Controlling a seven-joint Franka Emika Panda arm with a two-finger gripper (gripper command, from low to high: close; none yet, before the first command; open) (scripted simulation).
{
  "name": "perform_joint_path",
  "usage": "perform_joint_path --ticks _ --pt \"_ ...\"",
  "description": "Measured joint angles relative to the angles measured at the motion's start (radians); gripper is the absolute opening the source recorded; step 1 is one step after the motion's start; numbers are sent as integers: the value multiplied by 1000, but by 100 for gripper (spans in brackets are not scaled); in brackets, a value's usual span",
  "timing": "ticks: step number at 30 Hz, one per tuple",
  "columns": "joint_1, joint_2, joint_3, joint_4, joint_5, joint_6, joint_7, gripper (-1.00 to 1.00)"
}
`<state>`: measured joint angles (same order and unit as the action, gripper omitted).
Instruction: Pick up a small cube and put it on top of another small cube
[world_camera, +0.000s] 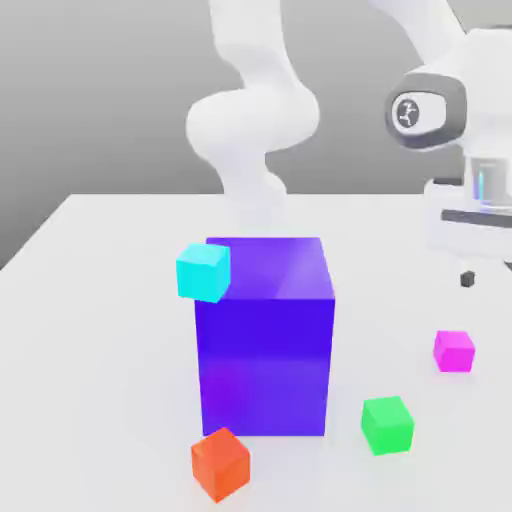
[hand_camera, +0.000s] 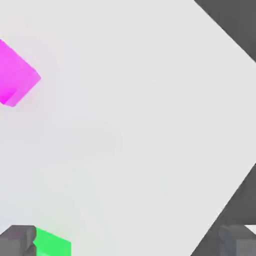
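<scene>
The small magenta-pink cube (world_camera: 454, 351) rests on the white table at the exterior view's right, and the hand view catches it too (hand_camera: 15, 75). The small bright green cube (world_camera: 387, 424) lies nearer the front, a little toward the exterior view's left of the magenta one; part of it (hand_camera: 52, 245) peeks out beside one finger in the hand view. My gripper (world_camera: 482, 272) hangs above the table at the exterior view's right edge, higher than the magenta cube and farther back. Its fingers (hand_camera: 17, 241) stand wide open with nothing between them.
A big blue-purple cube (world_camera: 265, 335) stands mid-table. A small cyan cube (world_camera: 203, 271) sits by its upper corner on the exterior view's left. A small orange-red cube (world_camera: 220, 464) lies in front of it. The table's edge (hand_camera: 227, 30) runs close beyond the hand.
</scene>
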<state>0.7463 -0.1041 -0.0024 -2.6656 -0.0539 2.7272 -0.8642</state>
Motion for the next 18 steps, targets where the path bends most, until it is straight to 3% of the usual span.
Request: perform_joint_path --ticks 9,16,17,18 --pt "130 161 64 -85 31 100 -419 0" --pt "156 392 38 -56 -15 282 -437 0" --pt "159 416 33 -52 -23 301 -431 -100" --pt "159 416 33 -52 -23 301 -431 -100"
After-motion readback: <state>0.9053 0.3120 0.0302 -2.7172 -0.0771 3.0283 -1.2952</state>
